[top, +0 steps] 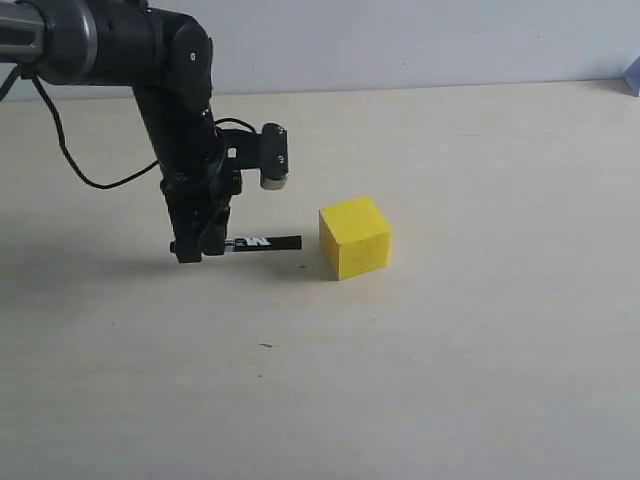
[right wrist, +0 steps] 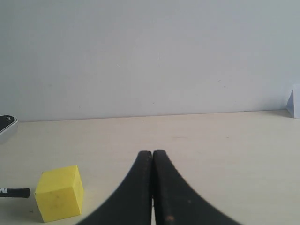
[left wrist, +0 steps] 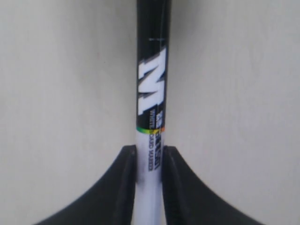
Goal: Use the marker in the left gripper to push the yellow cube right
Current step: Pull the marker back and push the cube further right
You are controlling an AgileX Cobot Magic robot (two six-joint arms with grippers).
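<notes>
Exterior view: far to the left of the yellow cube (top: 355,237), a dark grey and black arm (top: 165,70) comes down from the upper corner with a black cable looping behind it. It ends in the left gripper (top: 200,250), which hangs low over the pale table (top: 450,380), to the left of the cube. Its two black fingers (left wrist: 124,187) pinch the white barrel of the marker (top: 265,243), and the left wrist view shows them pressed against either side of it. The marker lies roughly level, its black end pointing right toward the cube's left face. That end stops just beside the face with a narrow gap showing, so the two are apart. A small camera (top: 272,165) sits on the wrist, up and to the left of the cube. The cube rests flat on the table, near its middle. A small pale bluish thing (top: 633,75) sits far to the right of the cube at the table's back edge. The right gripper (right wrist: 152,154) appears only in its own wrist view, its fingers pressed together and empty, well apart from the cube.
</notes>
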